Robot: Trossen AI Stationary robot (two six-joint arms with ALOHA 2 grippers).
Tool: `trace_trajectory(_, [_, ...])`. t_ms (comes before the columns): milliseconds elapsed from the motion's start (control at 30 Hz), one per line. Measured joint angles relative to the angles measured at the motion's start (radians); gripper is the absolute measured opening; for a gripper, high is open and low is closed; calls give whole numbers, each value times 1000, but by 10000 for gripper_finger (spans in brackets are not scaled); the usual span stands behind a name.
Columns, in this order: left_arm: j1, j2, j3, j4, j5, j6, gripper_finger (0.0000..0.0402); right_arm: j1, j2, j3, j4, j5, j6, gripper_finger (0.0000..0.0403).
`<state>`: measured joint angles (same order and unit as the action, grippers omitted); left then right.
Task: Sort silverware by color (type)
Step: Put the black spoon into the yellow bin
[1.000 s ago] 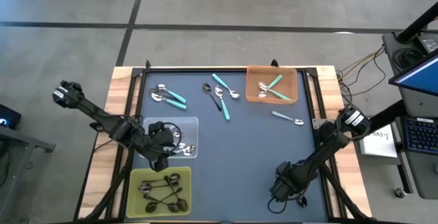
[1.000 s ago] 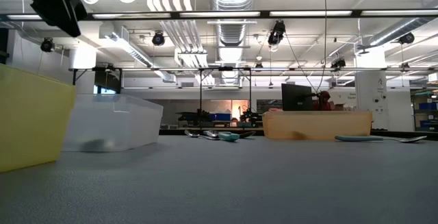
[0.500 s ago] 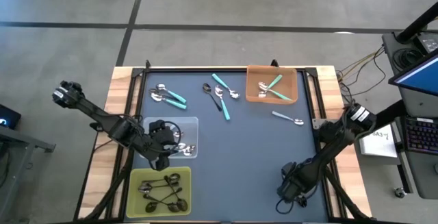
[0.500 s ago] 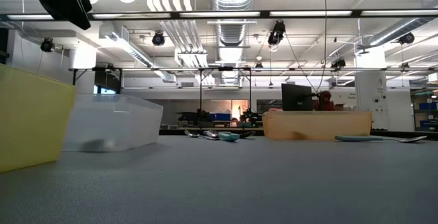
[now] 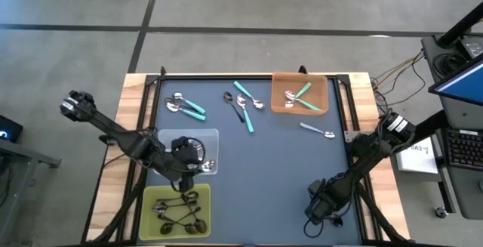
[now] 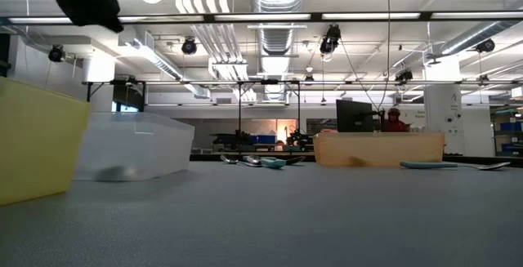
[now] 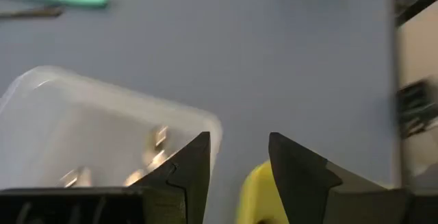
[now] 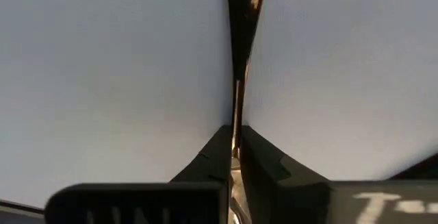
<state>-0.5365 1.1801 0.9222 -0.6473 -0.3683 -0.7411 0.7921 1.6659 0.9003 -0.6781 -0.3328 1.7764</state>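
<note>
The left hand [image 5: 190, 161] hung open and empty over the clear tray [image 5: 213, 135]. The loose teal spoons [image 5: 187, 106] lay farther back, slanted, nearer this arm.

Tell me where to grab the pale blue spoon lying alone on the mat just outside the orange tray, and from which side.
Take the pale blue spoon from straight above, jaws closing across the middle of its handle. It lies flat on the mat, clear of the orange tray, with nothing touching it. The handle is its narrowest, straightest part; the rounded metal bowl at its outer end would likely slip. The right gripper is nearer.
</note>
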Motion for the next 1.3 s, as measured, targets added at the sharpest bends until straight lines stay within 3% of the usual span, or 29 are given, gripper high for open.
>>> trace_trajectory(100, [0, 26, 0, 165, 10, 61, 132, -7, -10, 25, -20, 7, -45, 11])
trace_trajectory(167, [0, 46, 0, 283, 19, 135, 132, -13, -21, 47, -12, 66, -75, 11])
trace_trajectory(333, [1, 106, 0, 499, 15, 254, 132, -35, -70, 97, 35, 430, -132, 10])
trace_trajectory(467, [5, 145, 0, 558, 10, 260, 132, -55, -107, 134, 71, 655, -176, 9])
trace_trajectory(567, [10, 164, 0, 572, 10, 268, 132, -79, -115, 166, 112, 834, -298, 9])
trace_trajectory(633, [19, 177, 0, 593, -3, 296, 132, -100, -119, 187, 136, 893, -382, 9])
trace_trajectory(767, [35, 220, 0, 674, -82, 348, 132, -164, -102, 250, 196, 921, -588, 9])
trace_trajectory(1000, [51, 284, -1, 810, -86, 333, 132, -249, -59, 374, 216, 924, -898, 9])
trace_trajectory(1300, [61, 278, -1, 852, -118, 375, 132, -293, -47, 462, 239, 936, -1195, 9])
